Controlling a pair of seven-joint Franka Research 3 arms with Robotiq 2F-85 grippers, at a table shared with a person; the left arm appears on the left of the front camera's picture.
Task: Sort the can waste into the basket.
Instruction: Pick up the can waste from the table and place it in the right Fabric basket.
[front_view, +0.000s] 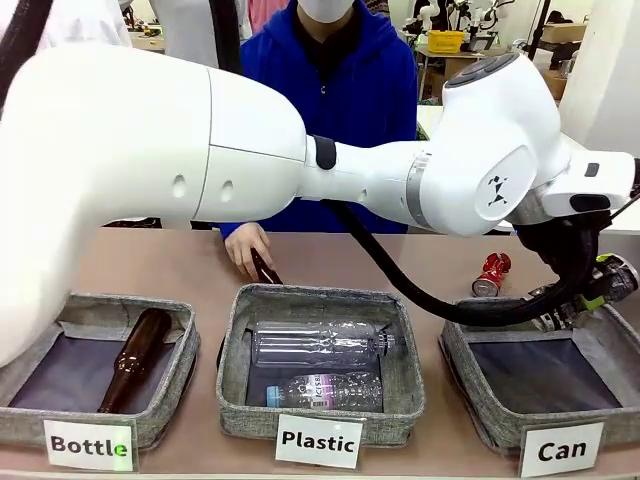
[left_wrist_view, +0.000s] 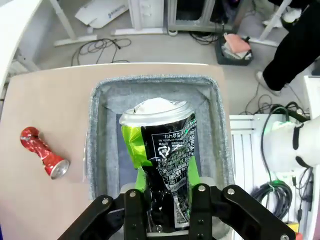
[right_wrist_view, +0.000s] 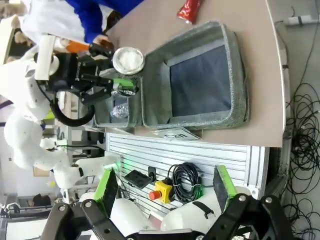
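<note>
My left gripper (left_wrist_view: 165, 200) is shut on a black can (left_wrist_view: 167, 150) with a silver top and green label. It holds the can nearly on its side over the grey basket (left_wrist_view: 150, 85) labelled "Can" (front_view: 500, 428). From the front, that gripper (front_view: 592, 292) hangs at the basket's far right rim, partly hidden by the arm. A crushed red and silver can (front_view: 492, 273) lies on the table behind the basket, also seen as the red can (left_wrist_view: 42, 152) in the left wrist view. My right gripper (right_wrist_view: 164, 176) stands open and empty, well back from the basket (right_wrist_view: 235, 60).
The "Plastic" basket (front_view: 232, 350) in the middle holds two clear bottles. The "Bottle" basket (front_view: 180, 345) on the left holds a brown bottle. The person's hand (front_view: 243, 248) rests on the table behind the middle basket, touching another brown bottle (front_view: 266, 270).
</note>
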